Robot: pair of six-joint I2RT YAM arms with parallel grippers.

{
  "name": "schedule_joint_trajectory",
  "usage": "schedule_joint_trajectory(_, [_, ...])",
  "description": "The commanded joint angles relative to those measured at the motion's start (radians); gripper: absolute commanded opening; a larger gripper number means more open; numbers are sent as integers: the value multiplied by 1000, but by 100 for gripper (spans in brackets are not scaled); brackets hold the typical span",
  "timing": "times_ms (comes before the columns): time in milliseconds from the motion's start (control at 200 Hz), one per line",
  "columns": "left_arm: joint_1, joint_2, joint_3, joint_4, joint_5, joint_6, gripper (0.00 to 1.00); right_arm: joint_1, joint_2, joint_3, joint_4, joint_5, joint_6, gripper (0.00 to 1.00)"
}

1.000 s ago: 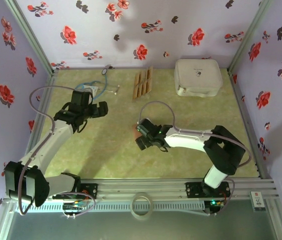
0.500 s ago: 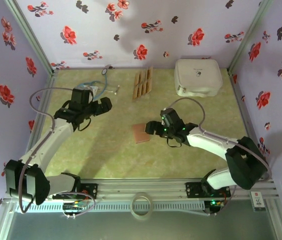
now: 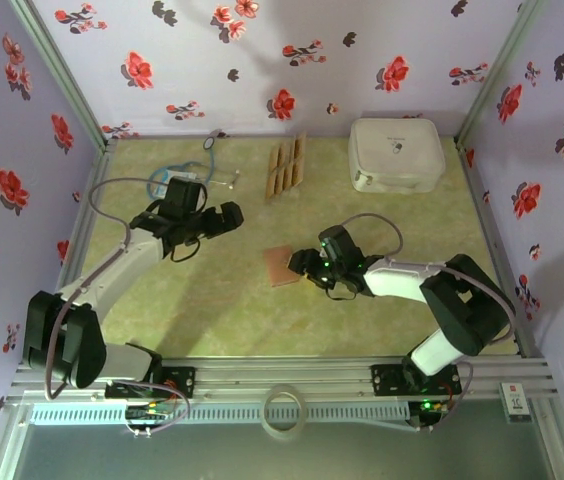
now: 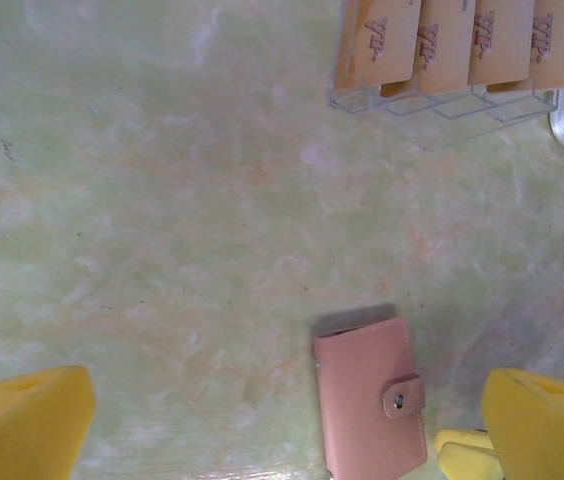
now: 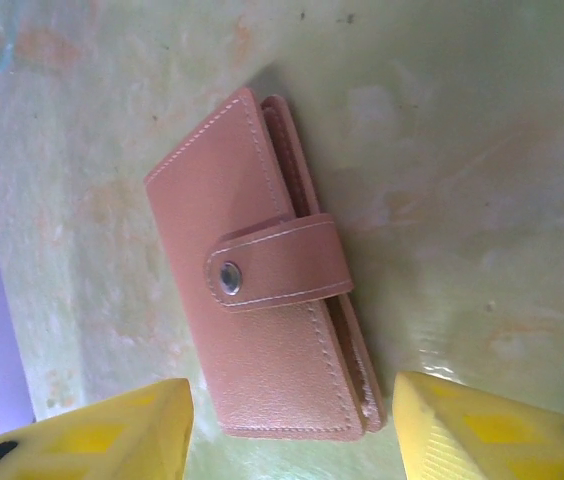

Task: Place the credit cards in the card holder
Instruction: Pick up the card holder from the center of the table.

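The card holder [image 3: 281,266] is a reddish-brown wallet lying flat mid-table, closed, with its snap strap fastened [image 5: 262,310] [image 4: 370,395]. My right gripper [image 3: 304,268] reaches it from the right; in the right wrist view its yellow fingers [image 5: 92,440] straddle the wallet's near end, and the gripper [image 5: 292,440] is open with a small gap on each side. The credit cards [image 3: 285,167] [image 4: 452,45], tan and narrow, stand side by side in a clear rack at the back. My left gripper [image 3: 230,217] [image 4: 282,430] hovers wide open to the left of the wallet, holding nothing.
A white rounded case [image 3: 397,155] sits at the back right. A blue-tubed stethoscope [image 3: 194,172] lies at the back left, behind my left arm. Flowered walls close in the table on three sides.
My right gripper turned at the card holder, uncovering it, and its jaws have narrowed around the wallet's end. The left gripper moved right, toward the centre.
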Motion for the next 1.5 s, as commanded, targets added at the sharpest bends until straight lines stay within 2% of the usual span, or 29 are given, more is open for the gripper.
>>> schedule_joint_trajectory(0, [-15, 18, 11, 16, 5, -9, 100, -4, 20, -11, 44, -17, 27, 56])
schedule_joint_trajectory(450, [-37, 42, 20, 18, -6, -2, 100, -4, 46, -18, 70, -25, 30, 57])
schedule_joint_trajectory(785, [-41, 57, 22, 18, -6, 5, 100, -3, 70, -1, 104, -59, 36, 52])
schedule_joint_trajectory(960, [-44, 63, 21, 19, -6, 9, 100, -2, 91, 3, 121, -61, 42, 39])
schedule_joint_trajectory(1175, [-47, 73, 19, 21, -7, 11, 100, -3, 136, -10, 196, -68, 68, 0])
schedule_joint_trajectory(1495, [-47, 78, 25, 15, -6, 17, 100, -6, 84, -14, 190, -71, 54, 0])
